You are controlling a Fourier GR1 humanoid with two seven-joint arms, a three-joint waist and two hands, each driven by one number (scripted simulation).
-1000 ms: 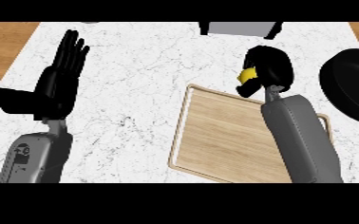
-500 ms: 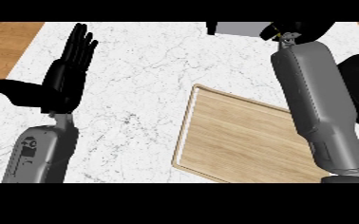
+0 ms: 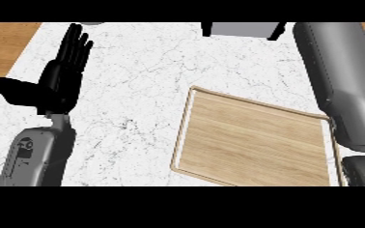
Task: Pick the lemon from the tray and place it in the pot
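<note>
The wooden tray (image 3: 249,140) lies on the white marble counter (image 3: 143,77), right of the middle, and its surface is bare. No lemon shows anywhere. My right forearm (image 3: 331,77) runs up the right side of the view, and its hand is beyond the top edge, out of sight. The forearm covers the spot at the right edge where the black pot stood, so the pot is hidden. My left hand (image 3: 64,77) rests open at the left, fingers straight and pointing up, holding nothing.
A grey object (image 3: 242,29) with dark sides sits at the counter's back edge. Brown wood (image 3: 18,43) borders the counter at the upper left. A dark shape (image 3: 354,171) shows at the lower right corner beside the tray.
My right arm has lifted from the tray's far corner, carrying the lemon, and swung right and up. Hand and lemon have left the view. The left hand has stayed in place.
</note>
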